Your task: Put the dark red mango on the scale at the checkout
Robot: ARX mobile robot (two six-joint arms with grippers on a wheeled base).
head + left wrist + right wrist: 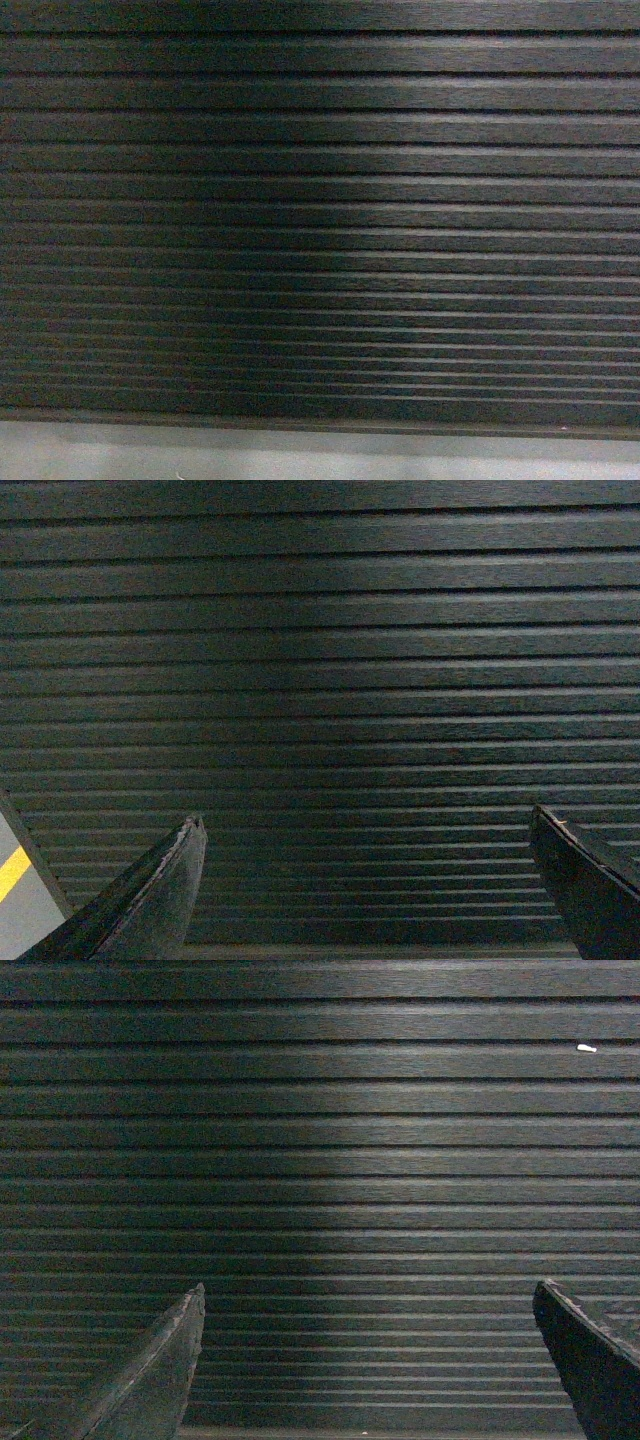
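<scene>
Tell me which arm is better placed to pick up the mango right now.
Neither, judging by these views. Left gripper and right gripper are both open, empty, facing the checkout ribbed front alike. No mango or scale is in view.

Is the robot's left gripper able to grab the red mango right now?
Probably not. No mango shows in any view. The open left gripper faces only the checkout counter's black ribbed front, holding nothing, so the fruit must first be found.

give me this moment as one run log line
facing: checkout ribbed black front fills all views | left gripper: open, empty | right gripper: open, empty | mango: not in view | scale: not in view
</scene>
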